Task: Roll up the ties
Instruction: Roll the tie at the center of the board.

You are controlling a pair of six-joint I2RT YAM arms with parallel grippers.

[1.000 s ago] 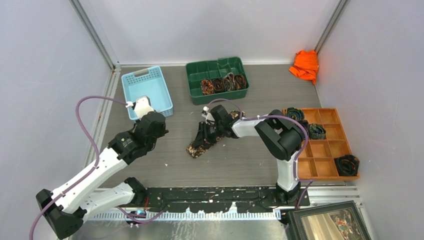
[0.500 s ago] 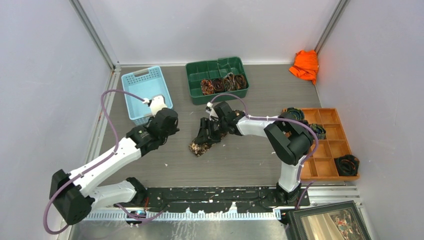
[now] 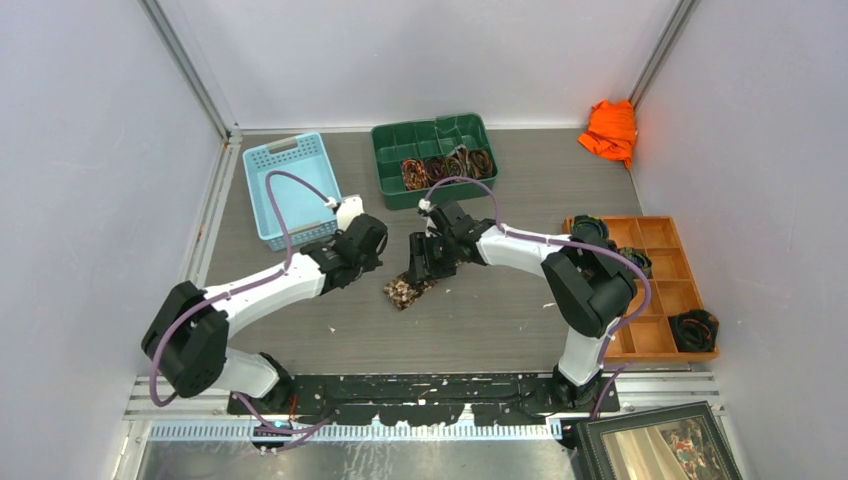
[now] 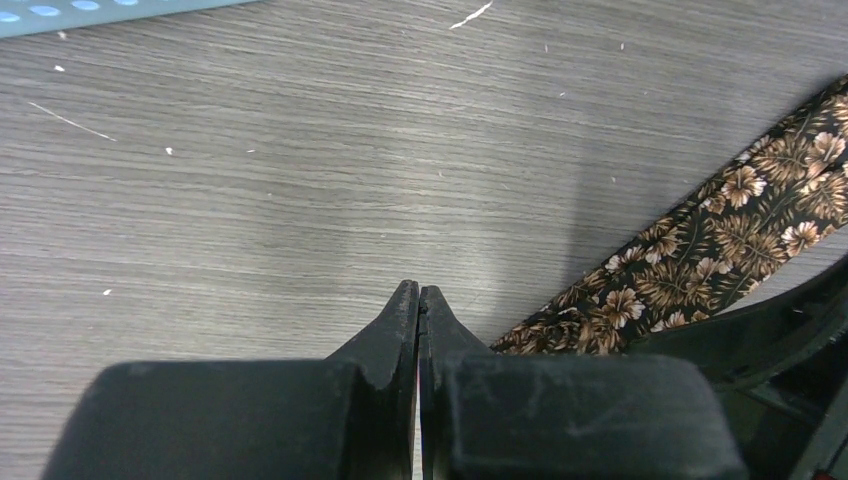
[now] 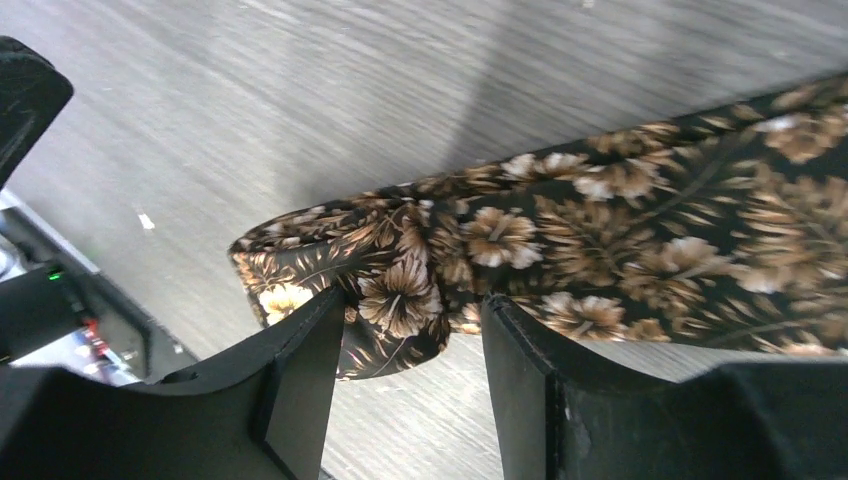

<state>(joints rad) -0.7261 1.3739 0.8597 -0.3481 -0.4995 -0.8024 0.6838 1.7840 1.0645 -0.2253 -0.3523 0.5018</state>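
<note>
- The green bin [image 3: 388, 182] at the back of the table [image 3: 500, 310] is hard plastic, split into compartments. Its front row holds a line of rolled ties [image 3: 445, 167], tight brown and black spirals standing on edge, side by side.
- The blue basket [image 3: 291, 150] to its left is perforated plastic with slotted handles. The left arm's cable arcs over it.
- The orange tray [image 3: 650, 300] on the right is a wooden-looking grid of square cells. Dark coils [image 3: 693, 328] sit in a few of them, one at the near right corner and others toward the far left.
- A crumpled orange cloth [image 3: 610, 130] lies in the far right corner, well apart from everything.
- One tie [image 3: 408, 290] lies loose on the grey wood-grain tabletop, between the two arms. It is a flat fabric band, black with tan and brown flowers, and its near end is folded back on itself.
- The right gripper [image 5: 412, 310] hangs right over that folded end with its jaws parted, one finger on each side of the fold. The fabric does not look pinched.
- The left gripper [image 4: 418, 300] is closed tight, its fingertips meeting with nothing between them, just beside the tie's edge.
</note>
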